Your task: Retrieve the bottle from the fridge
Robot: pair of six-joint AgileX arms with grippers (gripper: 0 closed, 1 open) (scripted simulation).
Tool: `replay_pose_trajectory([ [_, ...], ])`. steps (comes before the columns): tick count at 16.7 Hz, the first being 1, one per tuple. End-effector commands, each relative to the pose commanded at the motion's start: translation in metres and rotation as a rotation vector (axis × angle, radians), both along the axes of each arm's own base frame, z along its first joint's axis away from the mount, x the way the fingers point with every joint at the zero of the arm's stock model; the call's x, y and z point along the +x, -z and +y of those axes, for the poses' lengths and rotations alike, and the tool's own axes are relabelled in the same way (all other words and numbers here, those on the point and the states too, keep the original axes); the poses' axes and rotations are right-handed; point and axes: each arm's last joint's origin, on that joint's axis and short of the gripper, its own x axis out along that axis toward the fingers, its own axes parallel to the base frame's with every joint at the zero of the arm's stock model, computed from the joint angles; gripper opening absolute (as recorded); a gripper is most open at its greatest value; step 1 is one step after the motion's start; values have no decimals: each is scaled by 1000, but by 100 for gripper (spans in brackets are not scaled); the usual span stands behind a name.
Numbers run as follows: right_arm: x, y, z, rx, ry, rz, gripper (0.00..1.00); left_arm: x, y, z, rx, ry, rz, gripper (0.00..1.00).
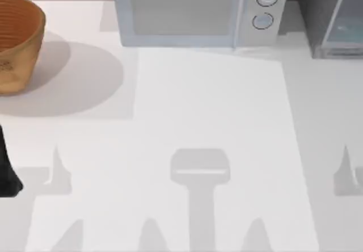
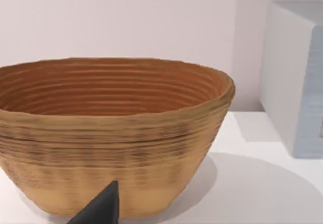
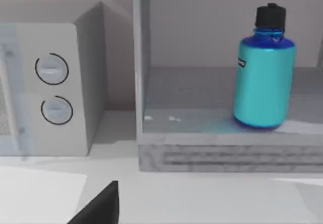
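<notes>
A matte black left arm point(image 1: 8, 169) tapers upward at nine o'clock. Each wrist view carries one black, wedge-shaped fingertip point(image 2: 101, 208), plain and unmarked.

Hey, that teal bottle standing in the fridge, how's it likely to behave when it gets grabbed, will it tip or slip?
The bottle stands upright on the fridge floor, taller than it is wide, so a push near its black cap would probably tip it. Its round, smooth-looking body may slip in a loose hold, and on its side it would likely roll. It looks rigid, so it should not squash.
</notes>
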Motion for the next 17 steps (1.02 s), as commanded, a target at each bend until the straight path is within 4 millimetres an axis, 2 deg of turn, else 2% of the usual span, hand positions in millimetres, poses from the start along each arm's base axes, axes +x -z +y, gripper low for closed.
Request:
replay_pose_trajectory([
  [4, 2, -2, -1, -1, 0, -3, 100, 0, 0, 0, 0, 0, 0, 100],
  [8, 13, -11, -7, -8, 3, -18, 100, 0, 0, 0, 0, 0, 0, 100],
  [12, 38, -18, -20, -15, 8, -20, 100, 0, 0, 0, 0, 0, 0, 100],
  [17, 72, -5, -47, -8, 8, 5, 100, 0, 0, 0, 0, 0, 0, 100],
])
